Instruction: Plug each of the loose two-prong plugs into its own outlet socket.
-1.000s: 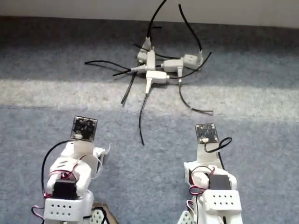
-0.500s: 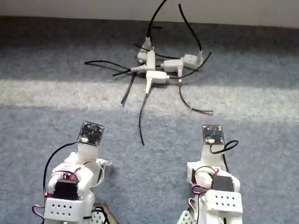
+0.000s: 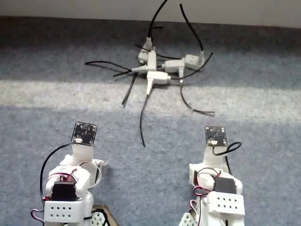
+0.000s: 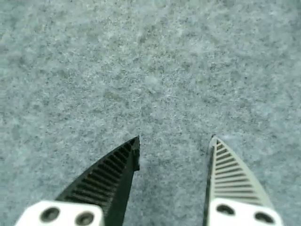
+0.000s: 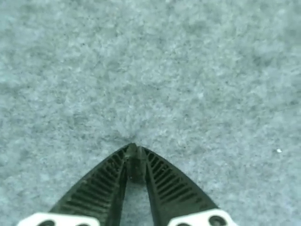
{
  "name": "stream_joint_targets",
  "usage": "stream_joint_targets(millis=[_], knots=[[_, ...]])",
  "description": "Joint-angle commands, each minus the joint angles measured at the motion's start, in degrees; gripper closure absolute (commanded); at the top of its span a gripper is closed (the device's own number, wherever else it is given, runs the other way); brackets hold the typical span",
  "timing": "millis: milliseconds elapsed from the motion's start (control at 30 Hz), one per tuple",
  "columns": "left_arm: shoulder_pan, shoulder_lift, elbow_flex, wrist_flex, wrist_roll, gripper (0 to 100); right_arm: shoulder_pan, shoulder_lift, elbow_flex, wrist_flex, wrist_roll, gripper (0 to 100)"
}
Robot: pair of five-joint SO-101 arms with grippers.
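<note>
A cluster of white plugs and outlet sockets (image 3: 157, 67) with black cords lies on the grey carpet at the far middle in the high view. One white plug (image 3: 156, 77) trails a long black cord (image 3: 142, 120) toward the arms. Both arms sit folded at the near edge, well short of the cluster. My left gripper (image 4: 174, 146) hangs open over bare carpet, nothing between its fingers. My right gripper (image 5: 136, 149) is shut with its tips together, holding nothing, also over bare carpet.
Grey carpet (image 3: 244, 117) spreads between the arms and the cluster. Loose black cords (image 3: 195, 106) fan out from the cluster to both sides. A pale wall (image 3: 94, 7) runs along the far edge.
The left arm's wrist has swung slightly left and back over the last second. The right arm's wrist drew back a little toward its base, then held still.
</note>
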Motion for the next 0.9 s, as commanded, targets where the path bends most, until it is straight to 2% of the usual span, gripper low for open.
stream_joint_targets(millis=[0, 533, 633, 867], knots=[[-0.2, 0.2, 0.8, 0.2, 0.1, 77, 1.8, 0.9, 1.5, 1.5, -0.1, 99.0], [-0.2, 0.2, 0.8, 0.2, 0.1, 77, 1.8, 0.0, 1.5, 1.8, -0.1, 99.0], [-0.2, 0.2, 0.8, 0.2, 0.1, 77, 1.5, -5.4, 1.9, 2.3, -0.1, 99.0], [-0.2, 0.2, 0.8, 0.2, 0.1, 77, 1.5, -22.7, 5.8, 10.8, -0.1, 99.0]])
